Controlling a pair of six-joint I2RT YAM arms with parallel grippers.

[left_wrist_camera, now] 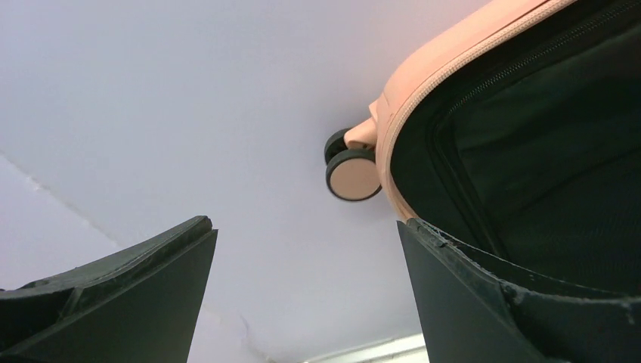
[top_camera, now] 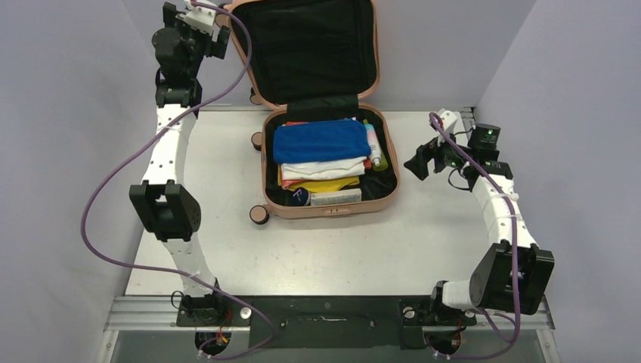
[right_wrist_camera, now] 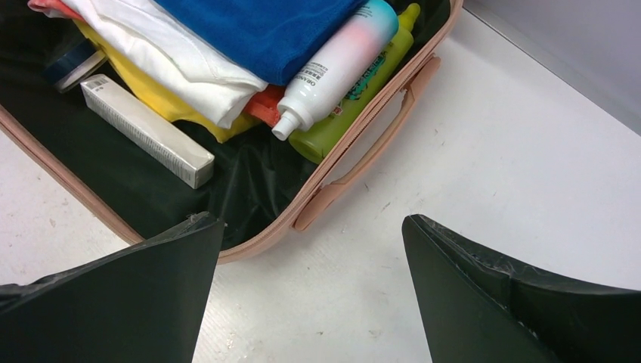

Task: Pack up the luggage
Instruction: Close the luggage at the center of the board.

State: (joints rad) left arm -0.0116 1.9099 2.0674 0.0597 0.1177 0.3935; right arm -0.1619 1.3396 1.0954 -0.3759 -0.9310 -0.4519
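Black rail (top_camera: 325, 321), white table (top_camera: 340, 253), luggage (top_camera: 310, 45), lilac walls (top_camera: 68, 113).

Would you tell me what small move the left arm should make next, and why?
Probably ease the open left gripper sideways onto the rim of the upright lid, ready to fold it down. The luggage already looks full, with a blue towel on top, and the lid's edge sits just beside one finger.

Luggage lid (top_camera: 310, 45) top beyond frame.
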